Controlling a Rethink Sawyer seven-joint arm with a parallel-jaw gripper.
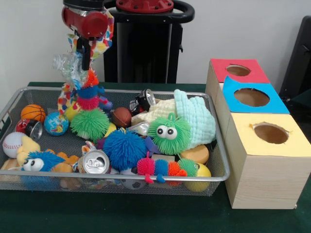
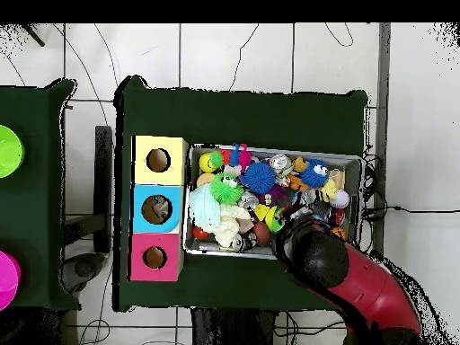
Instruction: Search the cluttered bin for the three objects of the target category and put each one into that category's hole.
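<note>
Claw (image 1: 85, 60): black, hanging from the red arm over the far left end of the bin. Its opening cannot be judged; a crushed clear plastic bottle (image 1: 68, 65) and a patterned cloth strip (image 1: 102, 41) crowd round it, and whether it has hold of either is unclear. In the overhead view the arm's black end shows over the bin's lower-right corner.

Directly beneath: a striped rubber-spike caterpillar (image 1: 89, 94), orange, blue and pink bands, standing nearly upright with its long axis running up toward the claw. Contact between them cannot be made out.

Just below that: a green spiky puffer ball (image 1: 90, 124), soft filaments, round.

Wire-mesh bin (image 1: 221, 167), silver, rectangular, on the green counter (image 1: 146, 218). Contents, outward from the claw:
- miniature basketball (image 1: 33, 112), pebbled orange
- baseball (image 1: 12, 144), white, stitched
- small brown football (image 1: 121, 116)
- blue puffer ball (image 1: 124, 148)
- drink can (image 1: 95, 161), aluminium, lying with its top outward
- green puffer with googly eyes (image 1: 169, 133)
- mint knitted cloth (image 1: 197, 119), ribbed, bunched
- second caterpillar (image 1: 163, 168), lying flat along the near wall

Sorting box: three wooden cubes in a row, well apart from the claw on the bin's opposite side. Round holes in yellow top (image 1: 270, 133), blue top (image 1: 251, 97), red top (image 1: 238, 70).

Judgement: the target category is unstated. Any carry must cross the bin's full length to reach the holes.
</note>
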